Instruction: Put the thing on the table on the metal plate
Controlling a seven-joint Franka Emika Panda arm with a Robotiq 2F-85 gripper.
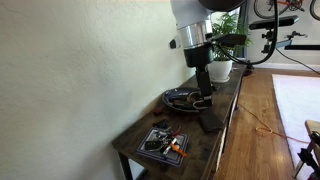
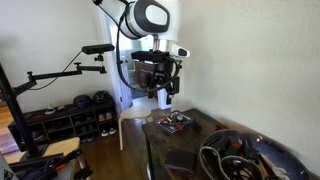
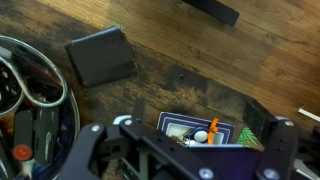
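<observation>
Gripper (image 2: 166, 92), jaws apart: centre over dark square (image 3: 100, 57) between metal plate (image 3: 66, 95) and tray (image 3: 168, 124), away from table (image 3: 200, 70) ends, then descend.

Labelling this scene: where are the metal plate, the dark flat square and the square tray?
metal plate (image 1: 170, 99), an exterior view, its left rim.
dark flat square (image 3: 100, 55), wrist view, centre of its top face.
square tray (image 1: 152, 136), an exterior view, its rim.
</observation>
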